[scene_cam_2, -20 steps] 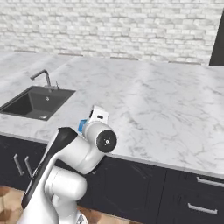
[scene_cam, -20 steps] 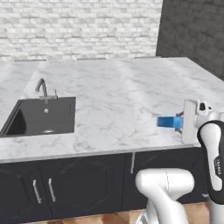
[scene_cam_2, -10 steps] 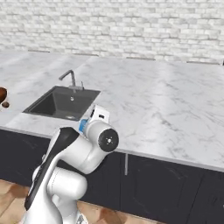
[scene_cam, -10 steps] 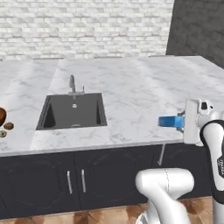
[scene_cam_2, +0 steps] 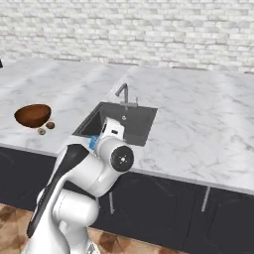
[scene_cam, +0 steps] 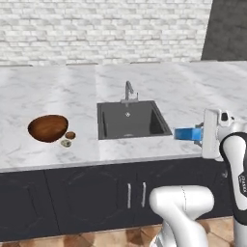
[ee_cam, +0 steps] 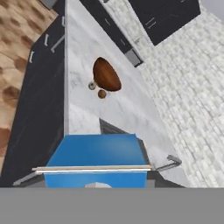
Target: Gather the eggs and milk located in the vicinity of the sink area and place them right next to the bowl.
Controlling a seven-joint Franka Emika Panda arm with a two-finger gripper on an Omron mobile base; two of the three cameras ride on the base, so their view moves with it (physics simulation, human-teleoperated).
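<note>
The milk (scene_cam: pixel 183 133), a blue carton, juts sideways out of my gripper (scene_cam: pixel 197 135), which is shut on it and holds it in the air just right of the sink (scene_cam: pixel 130 120). From the hand, the milk (ee_cam: pixel 98 153) lies close under the camera, hiding the fingertips. A glossy brown bowl (scene_cam: pixel 47 128) rests on the counter to the left. The eggs lie right beside it, one reddish-brown egg (scene_cam: pixel 70 135) and one pale egg (scene_cam: pixel 66 143). From the right base, the bowl (scene_cam_2: pixel 32 114), the eggs (scene_cam_2: pixel 50 125) and a sliver of the milk (scene_cam_2: pixel 92 143) show.
A curved silver faucet (scene_cam: pixel 129 90) stands behind the dark basin. The marble counter (scene_cam: pixel 72 96) runs wide to a brick wall, with dark cabinets (scene_cam: pixel 96 198) under its front edge. A dark brick wall stands at the far right.
The whole picture has shifted as the base drove left: the sink slid right in both views, and the bowl and eggs came fully into view. The milk stays in the gripper.
</note>
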